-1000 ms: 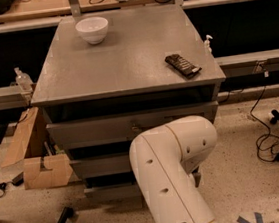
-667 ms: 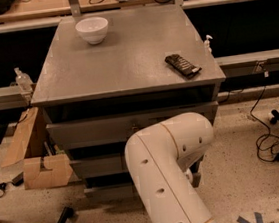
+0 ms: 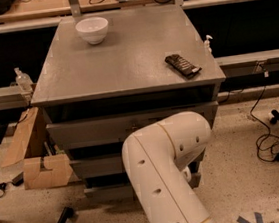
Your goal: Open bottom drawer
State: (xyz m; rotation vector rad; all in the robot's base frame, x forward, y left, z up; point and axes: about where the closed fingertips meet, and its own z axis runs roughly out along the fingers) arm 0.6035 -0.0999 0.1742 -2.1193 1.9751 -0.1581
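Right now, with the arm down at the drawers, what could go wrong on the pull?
1. The white arm link hides the gripper, somewhere low in front of the cabinet, and the drawers' centres; a grasp on the bottom drawer rather than the middle drawer can't be confirmed.
2. A hard pull might jolt the cabinet; the dark packet lies near the top's front right corner and could slide off.

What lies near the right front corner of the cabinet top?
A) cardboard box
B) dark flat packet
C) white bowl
B: the dark flat packet lies there; the white bowl sits back left. The pincer is hidden behind the white arm, low before the cabinet.
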